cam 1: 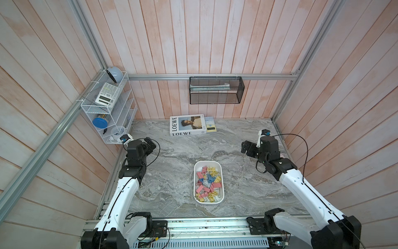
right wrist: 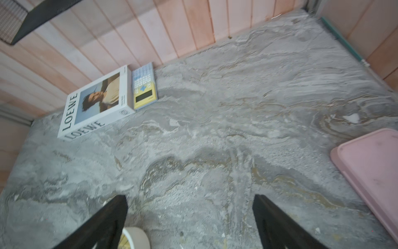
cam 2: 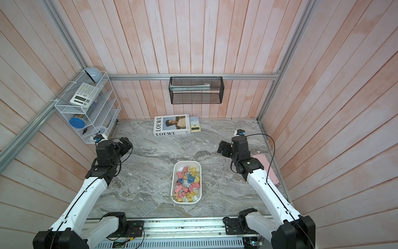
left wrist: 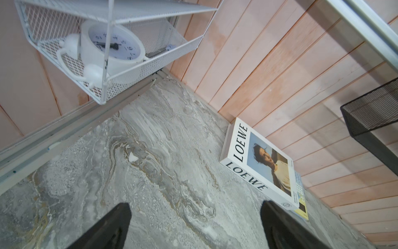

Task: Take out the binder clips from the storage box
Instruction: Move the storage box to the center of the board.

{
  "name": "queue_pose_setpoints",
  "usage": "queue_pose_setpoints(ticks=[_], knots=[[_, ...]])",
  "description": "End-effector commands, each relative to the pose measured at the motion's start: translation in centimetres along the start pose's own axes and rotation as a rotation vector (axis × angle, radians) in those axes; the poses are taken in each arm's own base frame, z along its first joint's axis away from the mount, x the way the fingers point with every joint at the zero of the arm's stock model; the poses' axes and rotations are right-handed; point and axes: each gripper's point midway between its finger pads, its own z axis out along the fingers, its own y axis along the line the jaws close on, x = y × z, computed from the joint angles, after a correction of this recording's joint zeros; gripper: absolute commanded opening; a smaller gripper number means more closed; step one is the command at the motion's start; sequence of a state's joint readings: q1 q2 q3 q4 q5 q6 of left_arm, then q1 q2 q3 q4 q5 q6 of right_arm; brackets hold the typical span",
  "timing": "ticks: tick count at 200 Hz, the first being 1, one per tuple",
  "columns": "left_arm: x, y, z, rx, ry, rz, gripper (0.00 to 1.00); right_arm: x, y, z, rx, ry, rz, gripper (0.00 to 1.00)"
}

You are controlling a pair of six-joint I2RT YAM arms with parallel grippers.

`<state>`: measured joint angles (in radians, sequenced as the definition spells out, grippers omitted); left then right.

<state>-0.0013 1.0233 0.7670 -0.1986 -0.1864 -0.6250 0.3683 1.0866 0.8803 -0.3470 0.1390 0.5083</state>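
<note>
Left gripper (left wrist: 196, 204): the 2 black fingers (left wrist: 107, 232) stand wide apart with nothing between them, over bare marble tabletop (left wrist: 150, 172). Right gripper (right wrist: 190, 197): its 2 fingers (right wrist: 273, 228) are likewise spread wide and empty, also over bare marble.

The left gripper sits near the white wire rack (cam 1: 109, 107) in the rear left corner. The rack's lowest shelf carries a white clock (left wrist: 112, 45). The right gripper sits near a pink tray (right wrist: 370, 168) lying at the table's right edge.

The storage box (cam 1: 208, 162) rests on the tabletop between the 2 arms, toward the front rail and well apart from both grippers. The binder clips (cam 1: 207, 183), pink, yellow and blue, lie piled inside it.

Against the rear wall a LOEWE book (cam 1: 187, 125) lies flat with a calculator (cam 1: 210, 125) just beside it. A black mesh basket (cam 1: 216, 90) hangs on the wall above.
</note>
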Motion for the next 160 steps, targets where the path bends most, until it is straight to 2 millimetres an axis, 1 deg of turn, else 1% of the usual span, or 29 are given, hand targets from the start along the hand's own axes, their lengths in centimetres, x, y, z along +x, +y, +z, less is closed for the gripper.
queue_pose_setpoints(ticks=[1,13,21,27,42,55,62,83,117,129,160], knots=[[3.5,0.5,-1.0,-0.012,0.135,0.01,1.0,4.6,0.4,-0.8,0.082,0.145,-0.057,0.92],[4.3,0.3,-1.4,-0.011,0.162,0.04,1.0,6.9,1.3,-1.0,0.087,0.201,-0.081,0.82],[4.8,0.3,-1.6,-0.013,0.179,0.057,1.0,8.5,1.9,-0.9,0.085,0.24,-0.102,0.69],[5.1,0.2,-1.8,-0.012,0.189,0.068,1.0,9.6,2.1,-1.0,0.092,0.266,-0.111,0.61],[5.8,-0.1,-2.2,-0.002,0.209,0.099,1.0,12.1,2.8,-0.8,0.109,0.32,-0.144,0.49],[6.1,-0.5,-2.5,0.006,0.214,0.119,1.0,13.8,3.3,-0.7,0.121,0.353,-0.157,0.48],[6.2,-0.7,-2.6,0.011,0.215,0.125,1.0,14.5,3.7,-0.6,0.118,0.365,-0.167,0.45],[6.4,-1.0,-2.7,0.019,0.221,0.133,1.0,16.1,4.8,0.0,0.116,0.391,-0.166,0.43],[6.7,-1.5,-2.8,0.03,0.238,0.147,1.0,18.5,6.5,1.0,0.093,0.463,-0.173,0.37],[6.7,-1.5,-3.0,0.03,0.239,0.153,1.0,19.3,6.5,1.2,0.107,0.493,-0.183,0.33],[6.9,-1.7,-3.1,0.032,0.246,0.16,1.0,20.8,6.1,1.6,0.164,0.582,-0.217,0.28]])
